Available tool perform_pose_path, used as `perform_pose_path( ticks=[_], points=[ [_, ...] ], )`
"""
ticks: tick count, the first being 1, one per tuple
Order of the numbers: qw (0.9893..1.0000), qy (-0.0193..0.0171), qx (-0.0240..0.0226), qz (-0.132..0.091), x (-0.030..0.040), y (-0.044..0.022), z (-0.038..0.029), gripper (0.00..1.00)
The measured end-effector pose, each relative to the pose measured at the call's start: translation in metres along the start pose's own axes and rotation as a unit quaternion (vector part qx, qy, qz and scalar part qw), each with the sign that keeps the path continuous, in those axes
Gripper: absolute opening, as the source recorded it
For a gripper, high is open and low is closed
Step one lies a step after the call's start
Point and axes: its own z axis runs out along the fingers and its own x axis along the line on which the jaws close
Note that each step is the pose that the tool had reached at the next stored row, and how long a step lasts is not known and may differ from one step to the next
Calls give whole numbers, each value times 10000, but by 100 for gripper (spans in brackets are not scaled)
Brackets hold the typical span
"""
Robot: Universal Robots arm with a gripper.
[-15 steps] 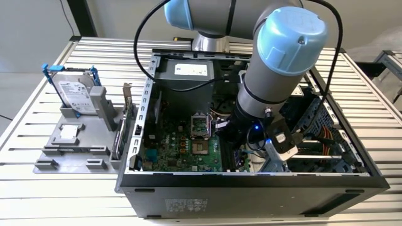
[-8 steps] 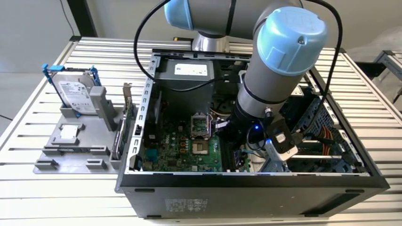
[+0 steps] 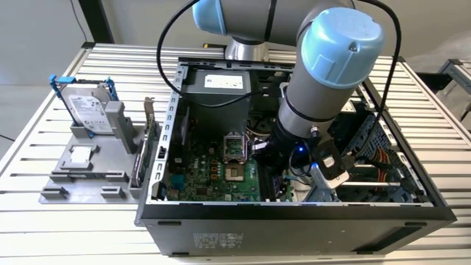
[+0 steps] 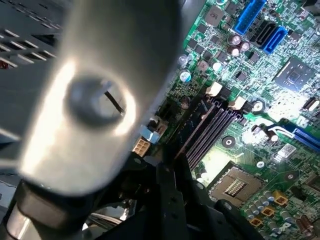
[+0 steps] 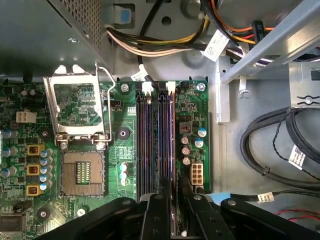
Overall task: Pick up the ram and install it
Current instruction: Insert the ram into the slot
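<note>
Ram, a thin dark memory stick seen edge-on (image 5: pixel 172 215), sits between the gripper's (image 5: pixel 173 184) two black fingers, which are open on either side of it. It stands in a memory slot, running along its length up to the white latch. So little of its edge shows that its colour cannot be made out.

The slatted metal table (image 3: pixel 44 232) carries a black open-topped computer case (image 3: pixel 294 212), and the grey-and-blue robot arm (image 3: pixel 324 83) reaches down into it. Its bulk hides the gripper and much of the case's middle in the exterior view. The green motherboard (image 3: pixel 213 176) lies flat on the case floor. On the exterior view's left, just beside the case, stands a grey plastic fixture (image 3: pixel 81 176) holding an upright silver hard drive with blue rails (image 3: pixel 87 107).

In the first wrist view, four long dark memory slots (image 5: pixel 155 135) run side by side, with white latches (image 5: pixel 147 86) at one end. The board's edge lies close beyond the slots, with a bare metal case floor and looping black cables (image 5: pixel 260 145) past it. The open silver processor socket (image 5: pixel 82 172) flanks the slots' other side, leaving a narrow lane. In the second wrist view a blurred metal part (image 4: pixel 95 100) covers much of the picture.
</note>
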Motion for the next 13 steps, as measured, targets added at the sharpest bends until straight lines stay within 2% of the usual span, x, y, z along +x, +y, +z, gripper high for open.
perform_pose_path(
  ticks=[2,10,13],
  points=[
    [10000,1,0,0,2,8,-69,100],
    [10000,1,15,1,7,47,-435,100],
    [10000,0,14,1,8,55,-506,100]
  ],
)
